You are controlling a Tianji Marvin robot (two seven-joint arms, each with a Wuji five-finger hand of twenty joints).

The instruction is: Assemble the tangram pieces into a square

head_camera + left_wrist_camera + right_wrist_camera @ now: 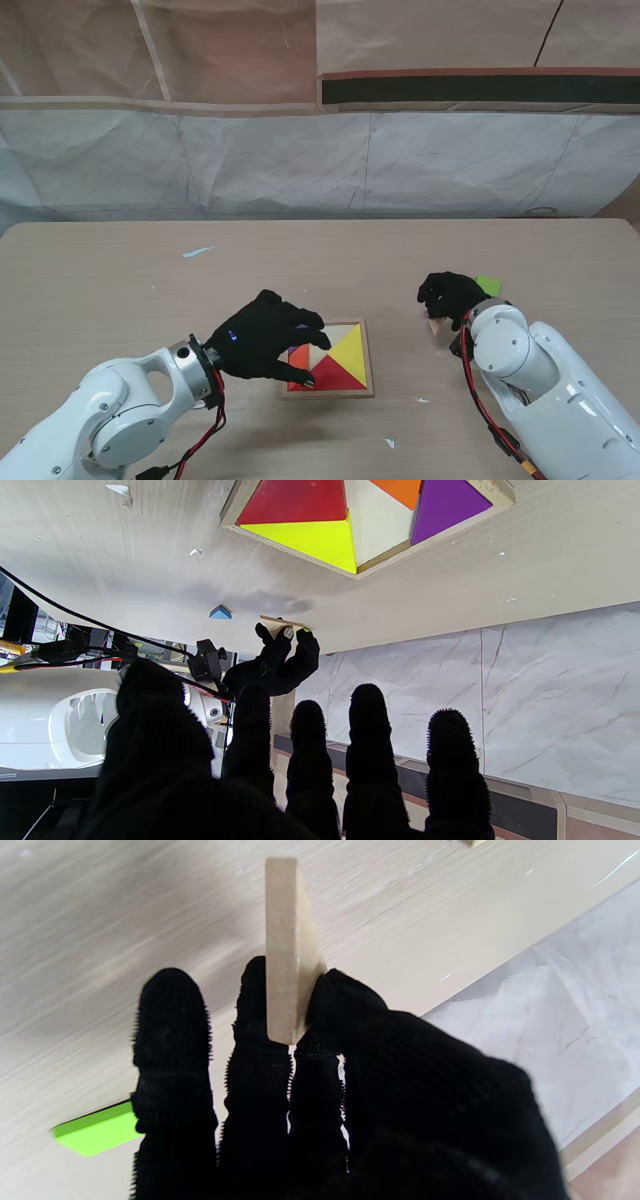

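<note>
- A shallow wooden puzzle tray (366,352) sits mid-table, part filled: a yellow triangle (349,353), a red triangle (336,377), an orange piece (298,358) and, clear only in the left wrist view, a purple triangle (445,502); a bare patch of tray floor shows between them.
- The left hand (262,338) hovers over the tray's left side, its fingers (369,715) spread and gripping nothing — it hides the purple triangle and part of the orange piece from the stand camera.
- The right hand (452,296), well to the right of the tray, pinches a plain wooden tangram piece (287,950) edge-on between thumb and fingertips (260,990); whether the piece touches the table cannot be told.
- A green piece (489,285) lies flat on the table just beside the right hand, on its far side, partly screened by the black glove.
- A small blue triangle (220,612) rests on the table near the right hand, seen only from the left wrist.
- Loose white scraps (198,251) dot the pale wood-grain table (100,290), with creased sheeting (300,160) hung behind.
</note>
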